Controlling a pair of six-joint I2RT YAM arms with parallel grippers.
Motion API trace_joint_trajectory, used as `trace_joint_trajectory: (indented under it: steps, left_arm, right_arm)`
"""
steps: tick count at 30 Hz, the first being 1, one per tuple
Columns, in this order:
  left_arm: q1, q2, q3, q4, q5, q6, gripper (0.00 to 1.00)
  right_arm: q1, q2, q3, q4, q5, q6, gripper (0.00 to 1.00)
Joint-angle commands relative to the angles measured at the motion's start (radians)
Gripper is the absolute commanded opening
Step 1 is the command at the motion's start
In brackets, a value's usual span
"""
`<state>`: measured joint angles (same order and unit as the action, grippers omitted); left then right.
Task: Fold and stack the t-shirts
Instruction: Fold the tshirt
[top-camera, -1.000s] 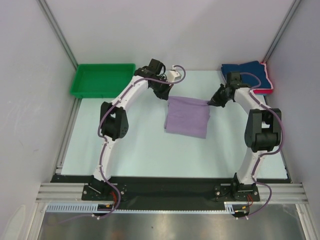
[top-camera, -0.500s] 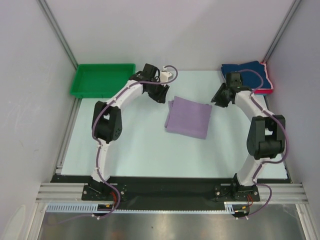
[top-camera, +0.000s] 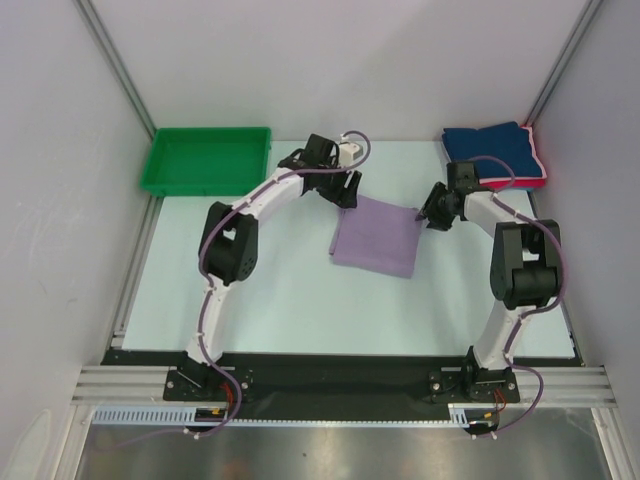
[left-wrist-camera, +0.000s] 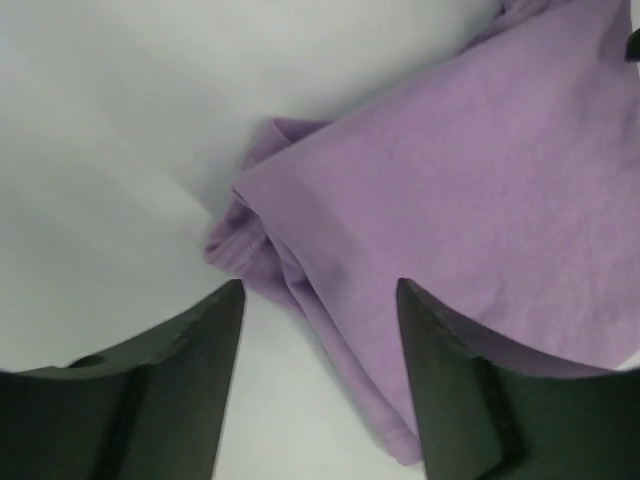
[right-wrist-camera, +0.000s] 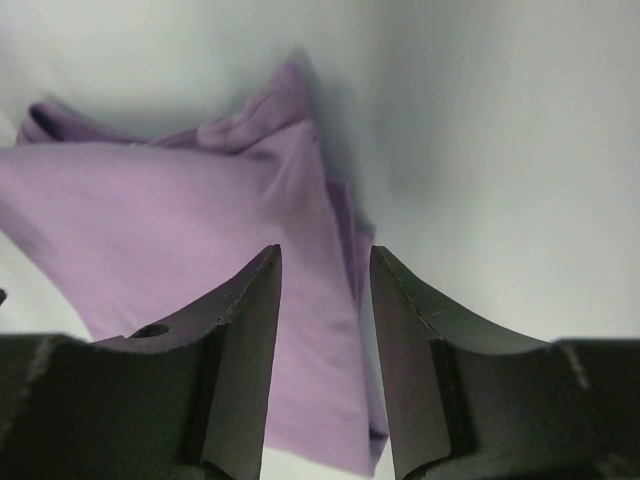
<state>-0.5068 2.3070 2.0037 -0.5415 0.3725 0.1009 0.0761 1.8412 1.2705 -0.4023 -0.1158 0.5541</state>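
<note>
Straddling the lavender t-shirt (top-camera: 376, 237): both parted jaws.

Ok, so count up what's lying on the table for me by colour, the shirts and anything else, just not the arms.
lavender t-shirt: 1
navy blue t-shirt: 1
pink-red t-shirt: 1
green tray: 1
Total: 4

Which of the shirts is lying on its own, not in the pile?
The pale lavender t-shirt, folded at the middle of the table. The navy blue t-shirt lies stacked on the pink-red t-shirt in the far right corner.
</note>
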Motion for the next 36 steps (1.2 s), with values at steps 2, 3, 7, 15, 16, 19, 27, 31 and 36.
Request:
trace_joint_trajectory:
  steps: [2, 3, 7, 15, 16, 19, 27, 31, 36]
  left_arm:
    - [0.013, 0.054, 0.075, 0.109, 0.048, -0.095, 0.72]
    - [0.011, 0.067, 0.078, 0.11, 0.043, -0.095, 0.72]
    - [0.025, 0.117, 0.104, 0.12, 0.058, -0.142, 0.65]
    - [0.031, 0.123, 0.11, 0.215, 0.183, -0.139, 0.27]
    - [0.031, 0.12, 0.11, 0.221, 0.178, -0.138, 0.15]
    - [0.04, 0.114, 0.109, 0.201, 0.155, -0.139, 0.0]
    - [0.108, -0.108, -0.187, 0.277, 0.131, -0.199, 0.0]
    - [0.122, -0.109, -0.234, 0.279, 0.134, -0.188, 0.0]
    - [0.139, -0.034, -0.161, 0.227, 0.111, -0.196, 0.0]
  right_arm:
    - [-0.027, 0.068, 0.036, 0.097, -0.091, -0.066, 0.46]
    - [-0.027, 0.076, 0.039, 0.112, -0.1, -0.072, 0.46]
    - [-0.025, 0.108, 0.058, 0.137, -0.125, -0.079, 0.35]
    - [-0.016, 0.122, 0.092, 0.149, -0.154, -0.103, 0.0]
    - [-0.013, 0.124, 0.095, 0.146, -0.151, -0.108, 0.0]
    - [-0.007, 0.116, 0.108, 0.14, -0.14, -0.109, 0.0]
    - [0.014, 0.039, 0.113, 0.168, -0.1, -0.094, 0.0]
    - [0.033, 0.081, 0.141, 0.149, -0.099, -0.089, 0.0]
    - [0.034, 0.119, 0.165, 0.155, -0.102, -0.06, 0.0]
